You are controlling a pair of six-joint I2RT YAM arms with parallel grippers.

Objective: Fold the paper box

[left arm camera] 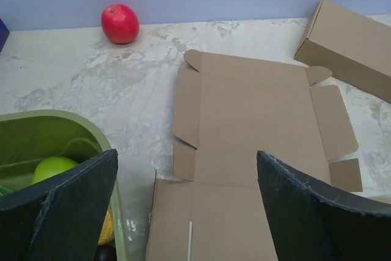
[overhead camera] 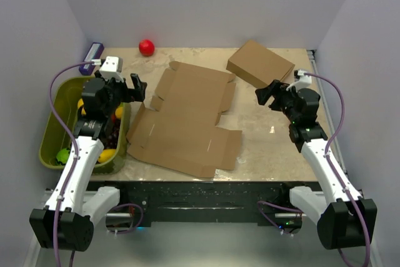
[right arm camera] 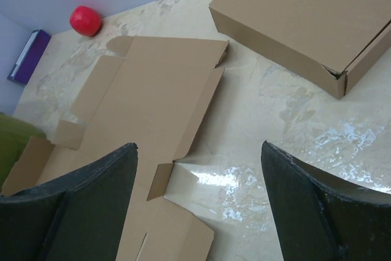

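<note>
One flat die-cut sheet, the paper box (overhead camera: 187, 120), lies unfolded on the marbled table (overhead camera: 262, 148), spread between both grippers. It is plain brown corrugated cardboard, creased, with small side flaps and rounded corner tabs. Left gripper (overhead camera: 135, 86) hovers just off the sheet's left edge, jaws spread wide, holding nothing. Right gripper (overhead camera: 265, 95) likewise gapes empty, apart from the sheet's right edge. Just beyond the right gripper sits a closed brown carton (overhead camera: 259, 62), matte and rectangular

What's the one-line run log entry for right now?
paper box: flat, unfolded | left claw: open, empty | right claw: open, empty
</note>
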